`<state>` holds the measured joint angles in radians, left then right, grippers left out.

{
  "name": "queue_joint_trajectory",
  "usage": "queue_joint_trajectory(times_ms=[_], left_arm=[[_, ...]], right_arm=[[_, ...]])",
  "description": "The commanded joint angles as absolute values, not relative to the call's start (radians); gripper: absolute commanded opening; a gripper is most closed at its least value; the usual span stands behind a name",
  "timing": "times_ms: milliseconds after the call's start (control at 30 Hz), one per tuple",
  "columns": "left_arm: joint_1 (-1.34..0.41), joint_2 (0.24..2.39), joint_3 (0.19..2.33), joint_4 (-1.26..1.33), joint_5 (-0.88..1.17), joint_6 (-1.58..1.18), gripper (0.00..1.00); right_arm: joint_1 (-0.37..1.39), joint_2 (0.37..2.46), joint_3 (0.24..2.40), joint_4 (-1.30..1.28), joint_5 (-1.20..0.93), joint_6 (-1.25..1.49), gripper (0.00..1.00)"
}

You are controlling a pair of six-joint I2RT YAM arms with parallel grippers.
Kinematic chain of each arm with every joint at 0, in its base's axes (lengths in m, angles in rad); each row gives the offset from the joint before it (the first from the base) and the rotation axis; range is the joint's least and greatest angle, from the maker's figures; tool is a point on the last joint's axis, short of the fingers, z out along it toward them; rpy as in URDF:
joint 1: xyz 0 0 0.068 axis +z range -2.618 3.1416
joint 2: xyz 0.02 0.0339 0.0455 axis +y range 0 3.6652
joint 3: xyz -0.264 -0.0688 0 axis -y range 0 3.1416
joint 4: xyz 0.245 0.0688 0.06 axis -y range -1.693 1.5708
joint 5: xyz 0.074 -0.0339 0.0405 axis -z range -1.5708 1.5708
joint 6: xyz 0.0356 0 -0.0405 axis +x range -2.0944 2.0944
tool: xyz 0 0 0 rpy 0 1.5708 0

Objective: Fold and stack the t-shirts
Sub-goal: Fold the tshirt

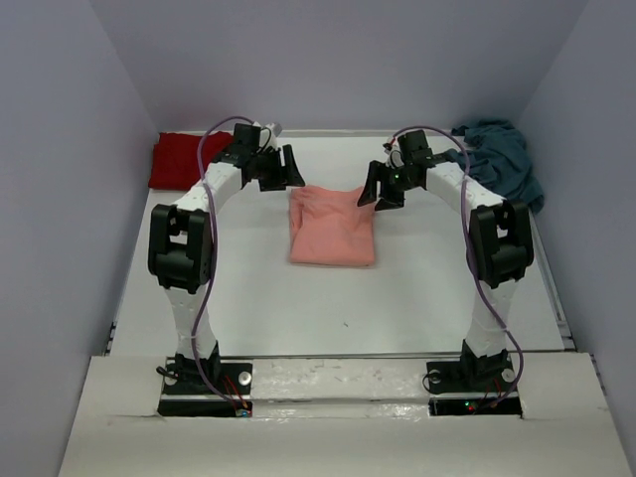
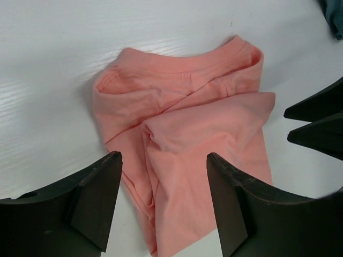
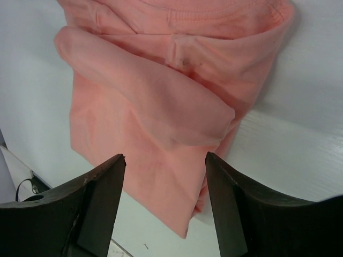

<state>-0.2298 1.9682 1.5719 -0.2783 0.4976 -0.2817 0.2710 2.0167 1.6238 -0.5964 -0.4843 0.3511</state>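
A salmon-pink t-shirt [image 1: 333,227] lies folded into a rough rectangle in the middle of the table, with its collar toward the far side. My left gripper [image 1: 282,175] hovers over its far left corner, and my right gripper [image 1: 383,195] over its far right corner. In the left wrist view the left gripper [image 2: 163,158] is open above the pink cloth [image 2: 182,118], holding nothing. The right gripper [image 3: 165,156] is also open above the pink shirt [image 3: 161,96], with no cloth pinched. A dark red t-shirt [image 1: 179,157] lies at the far left. A teal-blue t-shirt [image 1: 502,159] is crumpled at the far right.
The white table [image 1: 338,308] is boxed in by grey walls on three sides. The right gripper's black fingers [image 2: 316,123] show at the right edge of the left wrist view. A corner of teal cloth [image 2: 335,16] shows there at the top right.
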Motion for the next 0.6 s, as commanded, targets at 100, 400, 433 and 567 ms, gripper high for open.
queue_joint_trajectory(times_ms=[100,400,433,567], left_arm=[[-0.236,2.006,1.632,-0.264,0.538,-0.284,0.72],[-0.236,2.029,1.632,-0.262,0.549,-0.295,0.72],[-0.236,2.029,1.631,-0.261,0.549,-0.296,0.72],[-0.236,2.036,1.631,-0.258,0.555,-0.298,0.72]], right_arm=[[0.245,2.042,1.674,-0.564,-0.486,0.321,0.67],[0.227,2.069,1.678,-0.560,-0.486,0.318,0.67],[0.227,2.072,1.680,-0.557,-0.488,0.319,0.67],[0.227,2.095,1.692,-0.548,-0.492,0.324,0.67]])
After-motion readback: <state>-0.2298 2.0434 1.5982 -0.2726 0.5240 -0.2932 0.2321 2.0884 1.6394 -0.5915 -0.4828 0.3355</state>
